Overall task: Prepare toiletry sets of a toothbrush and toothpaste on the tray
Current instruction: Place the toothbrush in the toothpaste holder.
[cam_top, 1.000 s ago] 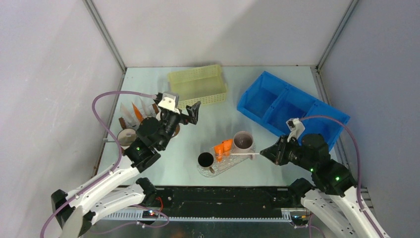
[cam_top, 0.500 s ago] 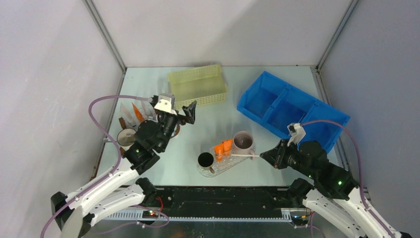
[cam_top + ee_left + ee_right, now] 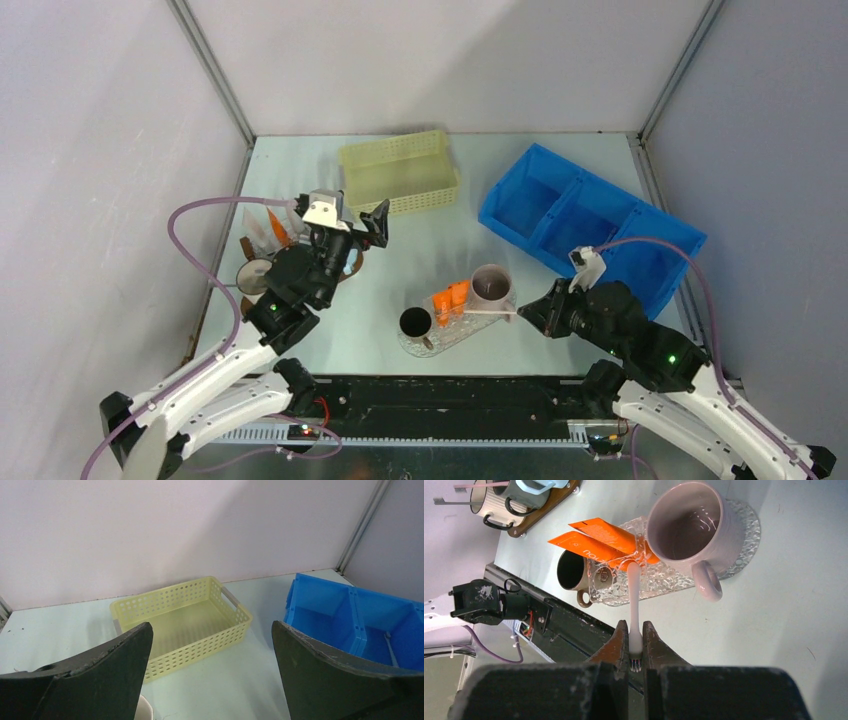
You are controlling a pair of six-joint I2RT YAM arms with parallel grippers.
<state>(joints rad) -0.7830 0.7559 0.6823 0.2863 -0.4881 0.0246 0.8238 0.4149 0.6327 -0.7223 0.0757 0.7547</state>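
A clear glass tray (image 3: 472,327) near the front middle carries a dark mug (image 3: 415,322), a pink mug (image 3: 491,285) and two orange toothpaste tubes (image 3: 450,298). My right gripper (image 3: 528,312) is shut on the bristle end of a pale pink toothbrush (image 3: 490,313). In the right wrist view the toothbrush (image 3: 634,600) reaches from the right gripper (image 3: 635,630) to the orange tubes (image 3: 599,537), beside the pink mug (image 3: 689,525), over the tray (image 3: 744,535). My left gripper (image 3: 365,240) hangs open and holds nothing, left of the tray; its wrist view shows the left gripper (image 3: 210,627) open toward the yellow basket.
A yellow perforated basket (image 3: 400,172) (image 3: 182,617) stands at the back middle. A blue divided bin (image 3: 590,225) (image 3: 350,615) sits at the back right. A wooden board (image 3: 262,240) at the left holds mugs with toothbrushes (image 3: 499,500) and more tubes.
My right gripper has barely moved with the toothbrush, still beside the tray. The left arm has pulled back to the left, still open.
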